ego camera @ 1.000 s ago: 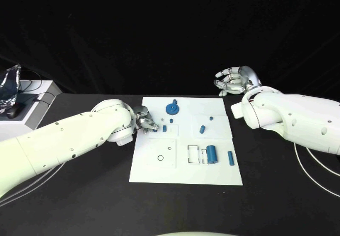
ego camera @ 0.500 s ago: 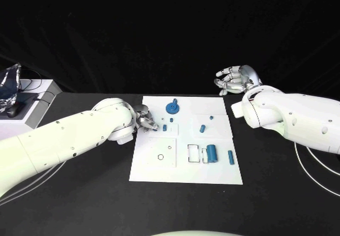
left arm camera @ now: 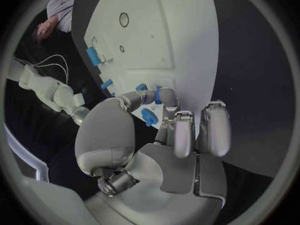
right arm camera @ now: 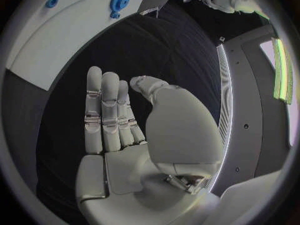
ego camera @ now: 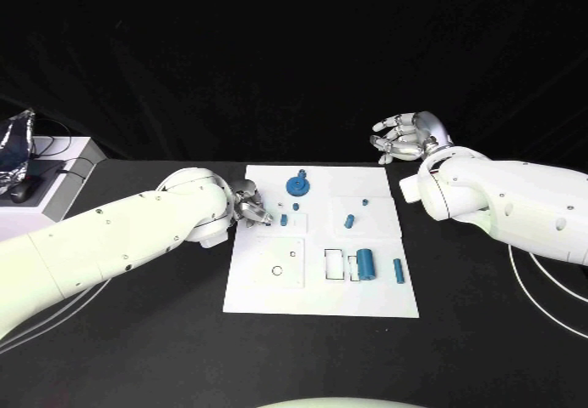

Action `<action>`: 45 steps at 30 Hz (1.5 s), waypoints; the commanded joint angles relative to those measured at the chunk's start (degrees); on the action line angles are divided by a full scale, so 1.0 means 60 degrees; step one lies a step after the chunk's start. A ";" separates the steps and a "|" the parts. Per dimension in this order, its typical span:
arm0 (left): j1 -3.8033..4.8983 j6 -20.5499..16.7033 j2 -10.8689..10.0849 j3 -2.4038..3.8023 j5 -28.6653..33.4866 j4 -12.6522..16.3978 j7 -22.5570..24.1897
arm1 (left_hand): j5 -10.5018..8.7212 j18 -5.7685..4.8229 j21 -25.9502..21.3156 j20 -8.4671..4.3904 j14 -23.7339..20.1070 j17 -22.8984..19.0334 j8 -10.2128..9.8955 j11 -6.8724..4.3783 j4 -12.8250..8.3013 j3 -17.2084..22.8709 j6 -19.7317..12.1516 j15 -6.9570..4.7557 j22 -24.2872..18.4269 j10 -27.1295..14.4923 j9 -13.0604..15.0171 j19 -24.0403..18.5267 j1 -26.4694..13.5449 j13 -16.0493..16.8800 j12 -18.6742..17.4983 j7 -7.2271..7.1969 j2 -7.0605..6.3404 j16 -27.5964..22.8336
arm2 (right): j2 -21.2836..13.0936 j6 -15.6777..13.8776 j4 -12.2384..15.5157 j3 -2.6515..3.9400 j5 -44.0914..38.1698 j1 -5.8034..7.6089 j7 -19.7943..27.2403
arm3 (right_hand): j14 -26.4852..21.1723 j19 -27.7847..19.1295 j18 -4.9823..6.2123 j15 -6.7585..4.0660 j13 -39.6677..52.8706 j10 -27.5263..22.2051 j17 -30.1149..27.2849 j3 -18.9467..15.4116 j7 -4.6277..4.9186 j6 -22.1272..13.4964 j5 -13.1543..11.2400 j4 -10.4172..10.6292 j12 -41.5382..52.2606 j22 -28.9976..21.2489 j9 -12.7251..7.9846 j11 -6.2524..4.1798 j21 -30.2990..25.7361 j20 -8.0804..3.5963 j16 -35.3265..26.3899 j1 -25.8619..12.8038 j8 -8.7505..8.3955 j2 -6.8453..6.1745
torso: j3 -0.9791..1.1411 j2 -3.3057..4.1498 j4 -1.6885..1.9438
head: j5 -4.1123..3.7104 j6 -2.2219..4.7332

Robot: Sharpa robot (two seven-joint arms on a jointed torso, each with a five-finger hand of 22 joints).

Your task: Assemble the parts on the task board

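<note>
The white task board (ego camera: 321, 297) lies mid-table. On it are a blue gear (ego camera: 298, 185), a small blue peg (ego camera: 283, 219) near the left edge, two more pegs (ego camera: 349, 223) (ego camera: 364, 203), a thick blue cylinder (ego camera: 365, 263) and a thin one (ego camera: 398, 270). My left hand (ego camera: 254, 210) sits low at the board's left edge. In the left wrist view its thumb and a finger (left arm camera: 166, 98) close round the small blue peg (left arm camera: 152, 95), with the gear (left arm camera: 149, 116) just beyond. My right hand (ego camera: 405, 138) hangs raised past the board's far right corner, fingers (right arm camera: 105, 116) partly curled, holding nothing.
A white box (ego camera: 55, 183) with a crumpled foil object (ego camera: 15, 153) and dark cables stands at the table's far left. White cables (ego camera: 539, 285) loop on the table at the right. Outlined slots and a small hole (ego camera: 277, 272) mark the board's near half.
</note>
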 commanded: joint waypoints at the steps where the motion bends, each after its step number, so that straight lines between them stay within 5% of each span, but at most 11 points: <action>1: -0.0095 0.0449 -0.0037 -0.0076 -0.0373 -0.0087 -0.0276 | 0.0016 -0.0080 0.0006 -0.0025 0.1010 0.2516 0.0046 0.0030 -0.0746 0.0793 -0.0016 -0.0015 0.0544 -0.0015 0.0027 0.0053 0.0597 0.0002 -0.0020 0.0025 0.0469 0.0032 | -0.0005 0.0125 0.0018 0.0001 -0.0087 -0.0004 0.0063 | 0.0057 0.0065 0.0035 -0.0001 -0.0007 -0.0059 0.0008 -0.0016 0.0039 -0.0049 0.0060 -0.0036 -0.0066 -0.0008 0.0010 -0.0030 -0.0049 0.0001 -0.0021 -0.0060 0.0027 0.0010 | -0.0002 0.0000 0.0007 | -0.0006 0.0008; 16: -0.0095 0.0461 -0.0021 -0.0079 -0.0122 -0.0048 -0.0276 | -0.0011 -0.0078 0.0004 -0.0016 0.1010 0.2516 0.0058 0.0047 -0.0729 0.0783 -0.0001 0.0000 0.0539 0.0039 0.0014 0.0048 0.0585 0.0072 0.0029 0.0041 0.0440 0.0032 | -0.0013 0.0132 0.0031 0.0000 -0.0087 -0.0005 0.0056 | 0.0057 0.0065 0.0035 -0.0001 -0.0007 -0.0059 0.0008 -0.0016 0.0039 -0.0049 0.0060 -0.0036 -0.0066 -0.0008 0.0010 -0.0030 -0.0049 0.0001 -0.0021 -0.0060 0.0027 0.0010 | 0.0007 0.0001 0.0006 | 0.0002 -0.0003; 28: -0.0094 0.0355 -0.0016 -0.0084 0.0185 -0.0099 -0.0309 | -0.0094 -0.0075 -0.0028 0.0000 0.1010 0.2516 0.0040 -0.0006 0.0425 -0.0457 0.0155 -0.0027 0.0540 0.0096 -0.0292 0.0041 -0.0312 0.0085 0.0117 -0.0075 0.0063 0.0032 | -0.0027 0.0118 0.0039 -0.0001 -0.0087 -0.0005 0.0051 | 0.0066 0.0071 0.0035 0.0000 -0.0021 -0.0061 0.0014 -0.0019 0.0040 -0.0055 0.0063 -0.0040 -0.0065 -0.0023 0.0011 -0.0029 -0.0064 0.0003 -0.0049 -0.0072 0.0027 0.0012 | 0.0009 -0.0002 0.0008 | 0.0010 0.0011; 35: -0.0094 0.0353 -0.0016 -0.0085 0.0348 -0.0151 -0.0322 | -0.0084 -0.0077 -0.0050 0.0003 0.1010 0.2516 0.0001 0.0018 0.1210 -0.1718 0.0255 -0.0018 0.0540 0.0022 -0.0504 0.0048 -0.0558 0.0066 0.0161 -0.0055 -0.0103 0.0032 | -0.0038 0.0120 0.0035 -0.0001 -0.0092 -0.0005 0.0045 | 0.0067 0.0071 0.0035 0.0000 -0.0026 -0.0064 0.0016 -0.0019 0.0040 -0.0057 0.0064 -0.0043 -0.0067 -0.0027 0.0011 -0.0029 -0.0069 0.0003 -0.0058 -0.0073 0.0026 0.0011 | 0.0005 -0.0001 0.0006 | 0.0005 0.0028; 45: -0.0094 0.0282 -0.0010 -0.0084 0.0471 -0.0188 -0.0326 | -0.0073 -0.0075 -0.0060 0.0004 0.1010 0.2516 -0.0003 0.0023 0.1482 -0.2176 0.0259 -0.0011 0.0537 -0.0004 -0.0571 0.0049 -0.0491 0.0054 0.0173 -0.0046 -0.0113 0.0032 | -0.0041 0.0119 0.0034 -0.0001 -0.0101 -0.0005 0.0047 | 0.0066 0.0071 0.0035 0.0000 -0.0030 -0.0068 0.0016 -0.0019 0.0040 -0.0060 0.0066 -0.0047 -0.0068 -0.0031 0.0011 -0.0029 -0.0074 0.0003 -0.0066 -0.0072 0.0025 0.0010 | -0.0008 0.0003 0.0014 | 0.0003 0.0033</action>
